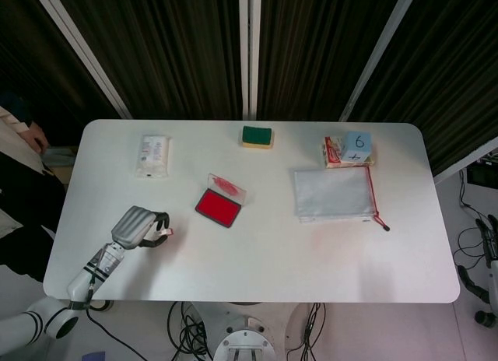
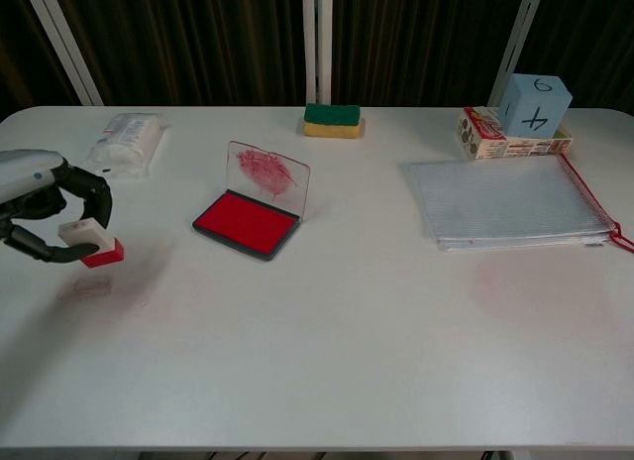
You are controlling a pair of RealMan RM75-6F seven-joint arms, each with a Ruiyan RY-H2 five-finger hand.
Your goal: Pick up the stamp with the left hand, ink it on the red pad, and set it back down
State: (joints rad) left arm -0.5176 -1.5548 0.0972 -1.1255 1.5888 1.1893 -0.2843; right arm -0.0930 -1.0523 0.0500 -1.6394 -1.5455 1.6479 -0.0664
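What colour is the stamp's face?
Red, on a white body; the stamp in the left hand shows best in chest view.

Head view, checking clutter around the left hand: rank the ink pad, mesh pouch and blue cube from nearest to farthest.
From the left hand:
1. Ink pad, mid-table, lid open.
2. Mesh pouch, right side.
3. Blue cube, far right corner, on a small box.
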